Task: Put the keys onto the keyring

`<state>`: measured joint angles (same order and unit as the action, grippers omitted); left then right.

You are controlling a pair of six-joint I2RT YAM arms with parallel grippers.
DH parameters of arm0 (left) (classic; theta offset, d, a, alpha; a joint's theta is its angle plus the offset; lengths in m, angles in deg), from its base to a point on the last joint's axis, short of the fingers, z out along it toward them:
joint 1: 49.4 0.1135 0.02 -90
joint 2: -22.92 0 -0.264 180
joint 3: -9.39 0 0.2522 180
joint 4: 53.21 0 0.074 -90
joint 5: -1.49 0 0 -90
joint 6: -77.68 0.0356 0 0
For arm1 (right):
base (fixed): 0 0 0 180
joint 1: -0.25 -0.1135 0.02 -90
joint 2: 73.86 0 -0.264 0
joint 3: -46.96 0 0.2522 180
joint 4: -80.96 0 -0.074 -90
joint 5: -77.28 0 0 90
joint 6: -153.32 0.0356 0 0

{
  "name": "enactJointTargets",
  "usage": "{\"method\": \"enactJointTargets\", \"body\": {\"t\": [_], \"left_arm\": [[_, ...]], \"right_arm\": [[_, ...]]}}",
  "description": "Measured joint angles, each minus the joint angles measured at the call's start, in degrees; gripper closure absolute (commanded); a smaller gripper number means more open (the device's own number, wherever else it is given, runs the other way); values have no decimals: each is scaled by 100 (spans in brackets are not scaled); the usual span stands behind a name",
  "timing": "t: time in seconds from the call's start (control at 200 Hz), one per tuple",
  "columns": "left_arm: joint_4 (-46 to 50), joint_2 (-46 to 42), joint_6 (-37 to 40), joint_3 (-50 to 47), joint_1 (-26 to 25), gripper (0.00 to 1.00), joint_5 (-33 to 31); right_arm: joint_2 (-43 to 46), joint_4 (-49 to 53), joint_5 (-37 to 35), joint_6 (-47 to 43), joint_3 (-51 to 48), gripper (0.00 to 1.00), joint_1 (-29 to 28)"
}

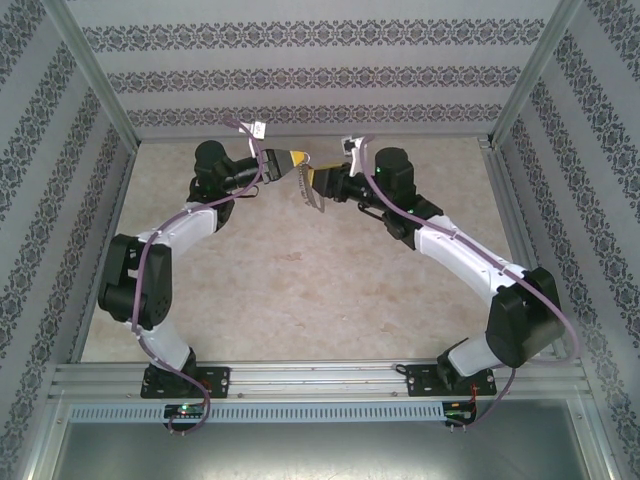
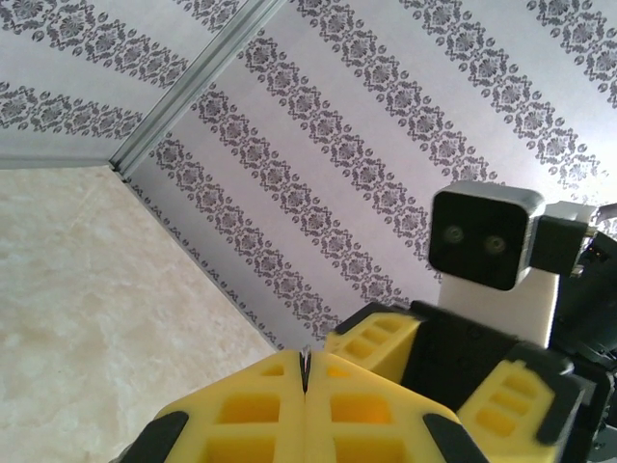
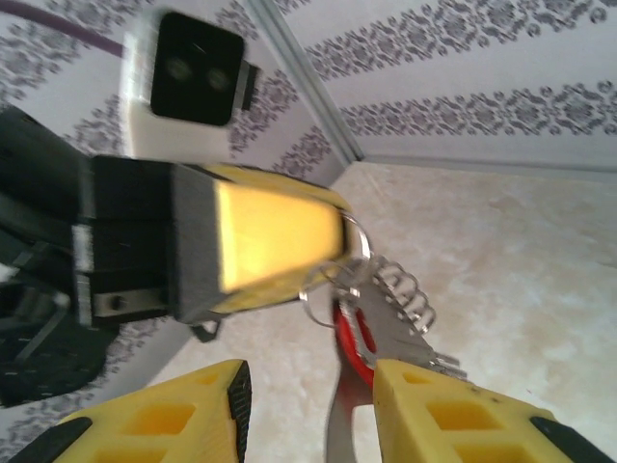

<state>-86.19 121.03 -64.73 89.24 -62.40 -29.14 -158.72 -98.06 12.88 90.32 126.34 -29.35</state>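
**Grey metal keyring point(image 3: 400, 289) being held up between the two arms**

The jaws of the left gripper point(image 3: 339, 236) are being pressed together, and a thin wire loop at the upper end of the keyring is being pinched at their tip. The keyring is being hung from there, tilted, in the air above the pale table point(image 3: 521, 251). The red-tagged keys point(image 3: 349, 333) are being carried just beside the grey loop, touching it. Whether they are threaded on it cannot be told. The jaws of the right gripper point(image 3: 310, 378) are being held apart. The lower end of the keyring is being left between the yellow fingers point(image 3: 443, 415), not clamped.
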Motion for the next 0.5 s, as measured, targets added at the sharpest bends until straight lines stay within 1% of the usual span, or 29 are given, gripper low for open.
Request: {"method": "enactJointTargets", "body": {"t": [0.2,0.5], "left_arm": [[332,-76,247,0,-50,100,-11],[527,-76,343,0,-55,100,-9]], "right_arm": [[-9,234,-485,-308,107,62,-142],[-11,278,-632,-472,282,63,-205]]}}
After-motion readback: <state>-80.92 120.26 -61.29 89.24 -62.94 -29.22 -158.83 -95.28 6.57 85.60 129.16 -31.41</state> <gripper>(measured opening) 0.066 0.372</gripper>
